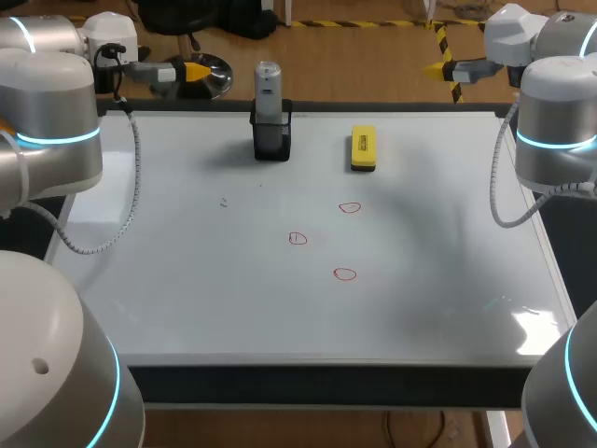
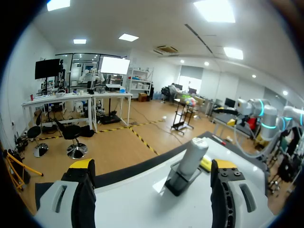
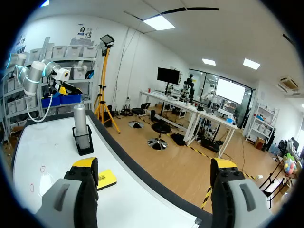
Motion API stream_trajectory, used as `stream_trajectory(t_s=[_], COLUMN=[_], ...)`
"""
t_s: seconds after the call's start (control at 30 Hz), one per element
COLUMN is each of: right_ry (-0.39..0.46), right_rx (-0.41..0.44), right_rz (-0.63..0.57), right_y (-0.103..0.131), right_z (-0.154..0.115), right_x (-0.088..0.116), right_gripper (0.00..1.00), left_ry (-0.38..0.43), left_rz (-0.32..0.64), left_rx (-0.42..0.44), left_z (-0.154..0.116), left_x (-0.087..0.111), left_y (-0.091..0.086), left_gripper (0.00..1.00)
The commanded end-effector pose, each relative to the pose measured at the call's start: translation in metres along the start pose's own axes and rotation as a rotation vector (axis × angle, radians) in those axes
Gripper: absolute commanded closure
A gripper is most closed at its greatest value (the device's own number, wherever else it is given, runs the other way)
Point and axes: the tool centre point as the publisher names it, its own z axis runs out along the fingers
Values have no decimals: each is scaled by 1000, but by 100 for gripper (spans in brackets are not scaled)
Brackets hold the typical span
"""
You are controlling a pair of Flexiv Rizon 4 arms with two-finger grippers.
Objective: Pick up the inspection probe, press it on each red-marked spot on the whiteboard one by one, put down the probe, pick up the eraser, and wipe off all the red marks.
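The silver probe (image 1: 268, 86) stands upright in a black holder (image 1: 271, 135) at the whiteboard's (image 1: 187, 280) far edge, with the yellow eraser (image 1: 363, 147) to its right. Three red circles (image 1: 349, 208) (image 1: 297, 239) (image 1: 344, 273) are drawn mid-board. My left gripper (image 1: 191, 72) hangs open over the far left corner; ahead of its fingers stands the probe (image 2: 192, 156), with the eraser (image 2: 206, 164) behind it. My right gripper (image 1: 437, 68) is open beyond the far right corner; the probe (image 3: 80, 121), the eraser (image 3: 106, 179) and red marks (image 3: 42, 168) lie off to its side.
A faint grey smudge (image 1: 224, 202) marks the board left of the circles. The black table rim (image 1: 317, 385) runs along the near edge. My arm bases (image 1: 56, 121) (image 1: 558, 131) flank the board.
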Motion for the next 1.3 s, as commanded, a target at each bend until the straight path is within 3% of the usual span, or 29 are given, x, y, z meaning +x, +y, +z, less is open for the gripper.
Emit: stream_trajectory(t_s=[0.03, 0.4, 0.7, 0.93, 1.3], right_ry=[0, 0, 0, 0, 0], right_rx=[0, 0, 0, 0, 0], right_rz=[0, 0, 0, 0, 0], right_y=[0, 0, 0, 0, 0], right_z=[0, 0, 0, 0, 0], right_x=[0, 0, 0, 0, 0], right_gripper=[0, 0, 0, 0, 0], left_ry=[0, 0, 62, 161, 391], left_rz=[0, 2, 36, 78, 164], left_rx=[0, -1, 9, 29, 66], left_z=[0, 1, 7, 14, 36], left_x=[0, -1, 0, 9, 32], left_y=[0, 0, 1, 4, 8], left_gripper=[0, 0, 0, 0, 0])
